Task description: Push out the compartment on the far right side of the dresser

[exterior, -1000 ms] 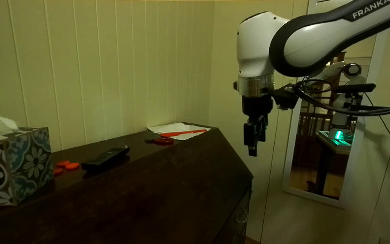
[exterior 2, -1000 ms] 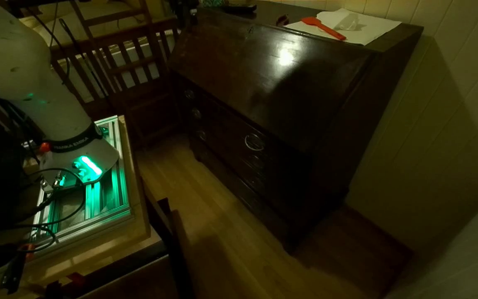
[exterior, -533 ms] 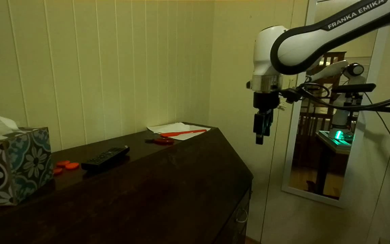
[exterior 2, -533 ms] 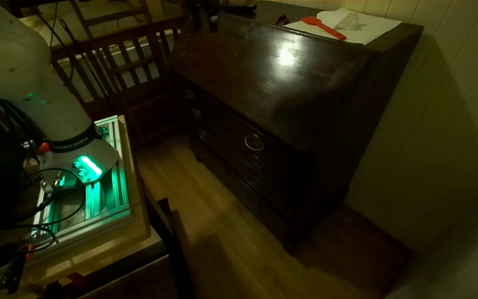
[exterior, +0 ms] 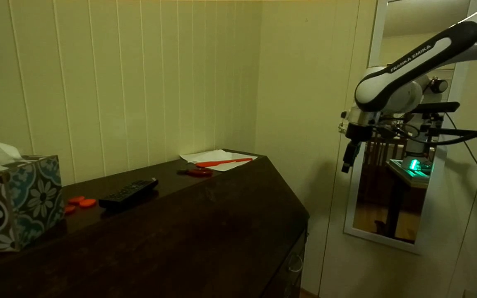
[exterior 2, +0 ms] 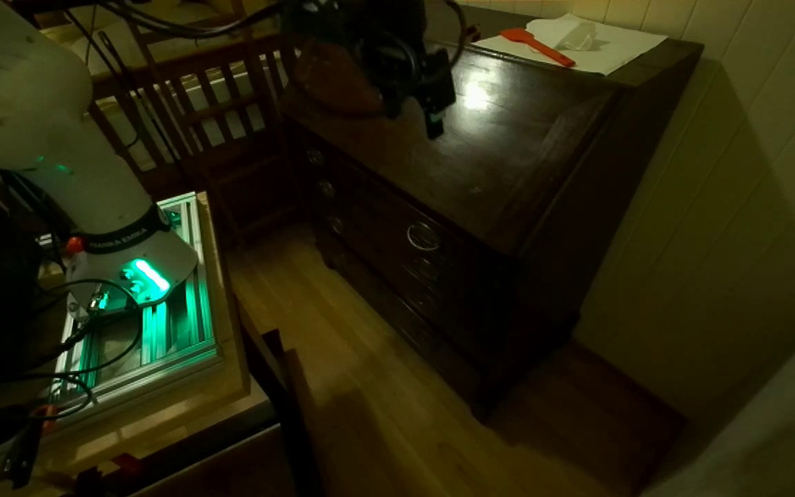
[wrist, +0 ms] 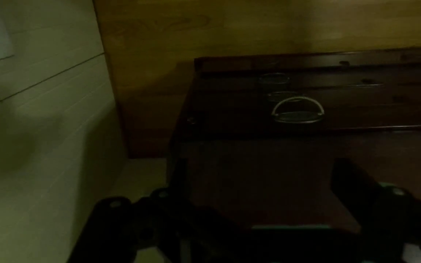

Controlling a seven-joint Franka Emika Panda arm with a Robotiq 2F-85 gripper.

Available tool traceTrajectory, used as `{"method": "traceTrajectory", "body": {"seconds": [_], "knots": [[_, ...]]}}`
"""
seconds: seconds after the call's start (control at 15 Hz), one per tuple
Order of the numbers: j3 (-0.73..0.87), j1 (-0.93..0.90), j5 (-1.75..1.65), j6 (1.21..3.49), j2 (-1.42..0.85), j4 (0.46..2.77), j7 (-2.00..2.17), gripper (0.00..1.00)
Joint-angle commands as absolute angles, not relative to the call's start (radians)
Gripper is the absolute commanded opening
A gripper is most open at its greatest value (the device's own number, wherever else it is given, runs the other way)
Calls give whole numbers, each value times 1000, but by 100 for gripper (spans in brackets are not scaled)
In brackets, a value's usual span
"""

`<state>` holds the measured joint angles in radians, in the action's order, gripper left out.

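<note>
Pincer point(wrist: 261, 171): My pincer's fingers point(wrist: 347, 182) stand wide apart in the wrist view, the slanted front of the dresser point(exterior 2: 508, 179) showing in the gap; an exterior view has it hanging tilted, well apart from the wood.
Finger edges: Near-black on dark wood and blurred, their bases running off the bottom of my wrist view.
Compartment point(exterior 2: 454, 257): A low, dark drawer front below the slanted front, toward the dresser's far right; its seams sink into shadow, and I cannot tell whether it sits flush.
Ring pull point(wrist: 298, 117): A pale curved bar stands out on the dresser's face, the pulls beyond it dim.
Cables point(exterior 2: 204, 32): They trail to the pincer's dark bulk in an exterior view, where it hides part of the dresser's top and slanted front.
Arm point(exterior: 412, 60): The white Franka Emika arm I steer slopes down in front of a mirror point(exterior: 381, 207), its upper end cut off.
Dresser top: A red spatula point(exterior 2: 539, 47) lies on white paper point(exterior 2: 635, 45); near them is a red-handled tool point(exterior: 200, 172), too small for me to call scissors or pliers.
Tissue box point(exterior: 35, 198): Chopped by an exterior view's left edge.
</note>
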<state>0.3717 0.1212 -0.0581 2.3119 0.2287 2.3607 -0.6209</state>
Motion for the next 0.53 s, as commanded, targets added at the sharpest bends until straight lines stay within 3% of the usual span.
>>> {"method": "traceTrajectory", "body": {"seconds": [0.0,0.47], "knots": [[377,166,-15,2351,195,2360,-670,100],[398,195,27,2402,112,2341,-726,100]]}}
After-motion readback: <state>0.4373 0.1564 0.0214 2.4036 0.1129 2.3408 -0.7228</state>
